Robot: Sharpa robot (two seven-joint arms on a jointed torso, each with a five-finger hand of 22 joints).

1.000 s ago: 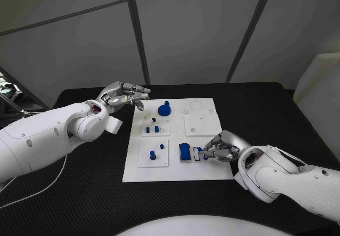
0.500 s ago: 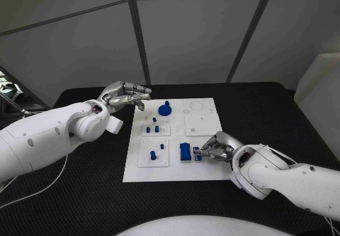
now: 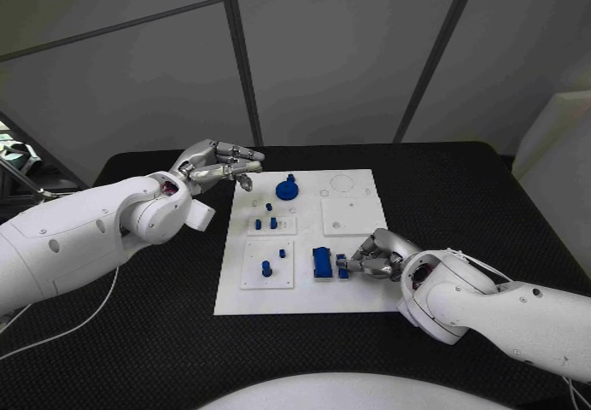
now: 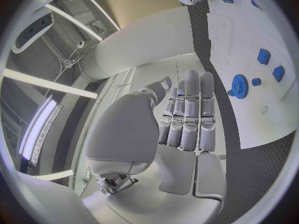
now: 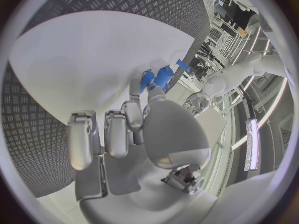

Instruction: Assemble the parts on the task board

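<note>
The white task board (image 3: 295, 295) lies mid-table. On it stand a blue gear (image 3: 287, 190), small blue pegs (image 3: 264, 225) and a tall blue block (image 3: 321, 262). My right hand (image 3: 379, 256) rests over the board's near right part, beside the block. Its thumb and a finger pinch a small blue part (image 3: 342, 261), also seen as the blue part (image 5: 156, 78) at the fingertips (image 5: 134, 87). My left hand (image 3: 222, 165) hovers off the board's far left corner, fingers stretched out, holding nothing. Past that left hand (image 4: 187, 119) I see the gear (image 4: 239, 85) and the board (image 4: 249, 114).
A raised white square plate (image 3: 351, 216) occupies the board's far right part, and another plate (image 3: 266, 265) with pegs sits at near left. Black table (image 3: 148, 299) surrounds the board. Grey wall panels stand behind the table.
My right hand has shifted a little left along the board, bringing the small blue part closer to the tall blue block. The left hand has stayed put.
</note>
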